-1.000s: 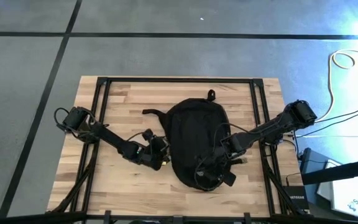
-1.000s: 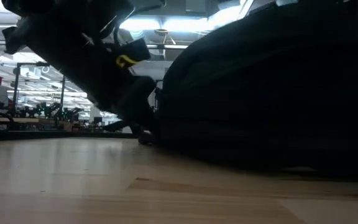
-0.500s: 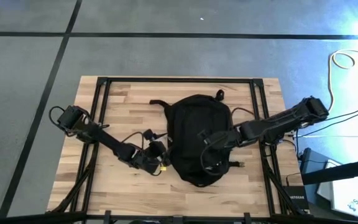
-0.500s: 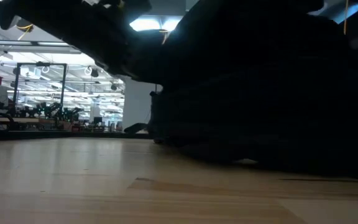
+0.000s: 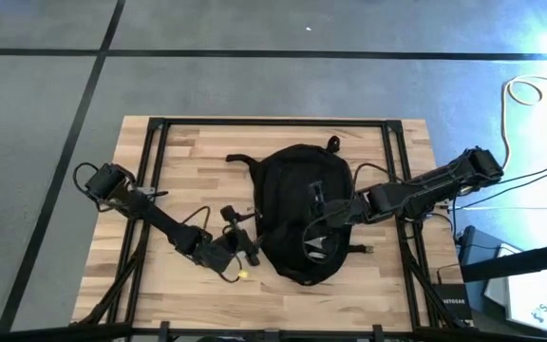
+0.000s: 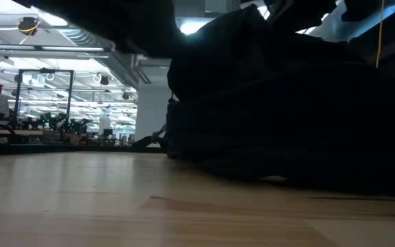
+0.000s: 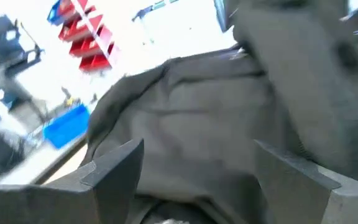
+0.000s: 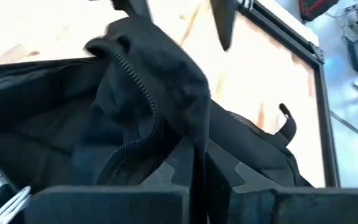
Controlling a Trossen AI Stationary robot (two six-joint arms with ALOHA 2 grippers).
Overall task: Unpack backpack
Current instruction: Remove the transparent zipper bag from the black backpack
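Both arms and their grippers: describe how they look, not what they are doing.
Left arm and right arm are dark, slim and jointed, with thin black cables looping alongside. The left gripper has a small yellow marking nearby. In the left wrist view its fingers are flat, dark grey and angular.

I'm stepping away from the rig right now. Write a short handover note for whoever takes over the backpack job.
Left gripper: open, empty, on the table side of the backpack, close to its edge.
Right gripper: shut on a fold of fabric by the zipper, on top of the backpack.
Backpack: lies mid-table, loop handle toward the far edge. The right wrist view shows a zipper seam partly parted.
Done: the right gripper has the fabric pinched. Nothing lies unpacked on the table.
Left: open it fully, take out the contents, some of which can be seen already.
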